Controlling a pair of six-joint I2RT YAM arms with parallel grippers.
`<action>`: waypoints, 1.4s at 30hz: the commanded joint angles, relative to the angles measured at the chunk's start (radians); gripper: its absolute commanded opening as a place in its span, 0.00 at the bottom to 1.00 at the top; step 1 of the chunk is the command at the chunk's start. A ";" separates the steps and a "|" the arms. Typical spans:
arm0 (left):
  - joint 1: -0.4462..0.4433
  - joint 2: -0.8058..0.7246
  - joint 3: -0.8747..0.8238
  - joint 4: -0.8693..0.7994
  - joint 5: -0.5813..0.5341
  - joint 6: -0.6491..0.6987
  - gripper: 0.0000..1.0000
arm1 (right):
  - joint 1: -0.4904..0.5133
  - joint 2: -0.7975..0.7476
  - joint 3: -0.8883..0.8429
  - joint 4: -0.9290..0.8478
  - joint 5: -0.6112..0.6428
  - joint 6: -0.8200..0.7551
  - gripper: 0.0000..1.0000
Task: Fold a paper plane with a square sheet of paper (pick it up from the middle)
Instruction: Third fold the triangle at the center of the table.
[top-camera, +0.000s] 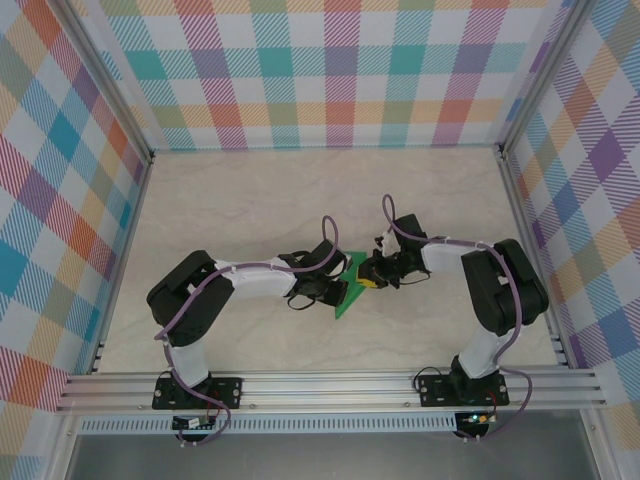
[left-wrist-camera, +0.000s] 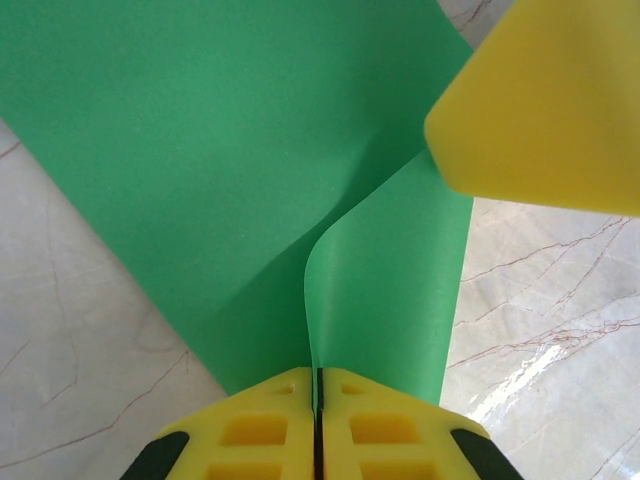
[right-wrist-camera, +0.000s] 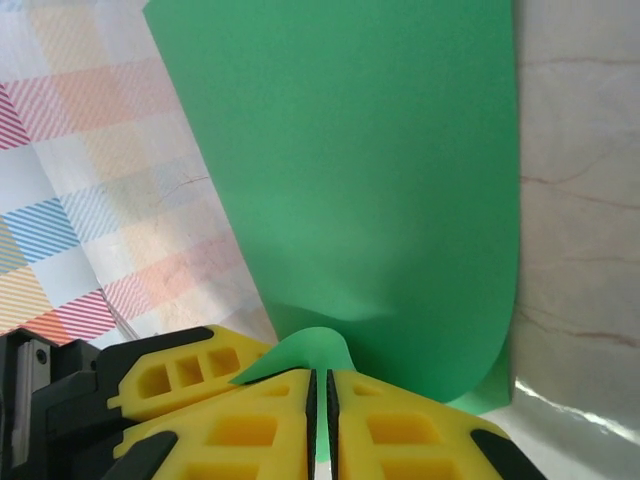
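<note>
Pinching the square sheet of paper (top-camera: 349, 292) mid-bench (top-camera: 300, 190), my left jaws were clenched on it, my right jaws still partly open around it. It looked triangular, one flap curling, so I figured early folds only, most creasing left.

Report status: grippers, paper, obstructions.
Left gripper shut on green paper. Right gripper partly open around same sheet. Sheet curled, not yet a plane. Grippers close together.
</note>
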 joint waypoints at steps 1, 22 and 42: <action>0.003 -0.021 -0.028 -0.043 -0.028 -0.007 0.07 | 0.006 0.030 -0.006 0.020 0.013 -0.013 0.14; 0.003 -0.016 -0.039 -0.047 -0.039 -0.004 0.06 | 0.006 0.008 -0.004 -0.052 0.102 -0.045 0.14; 0.003 -0.021 -0.047 -0.040 -0.037 -0.005 0.06 | 0.106 0.027 -0.054 0.027 0.217 0.019 0.03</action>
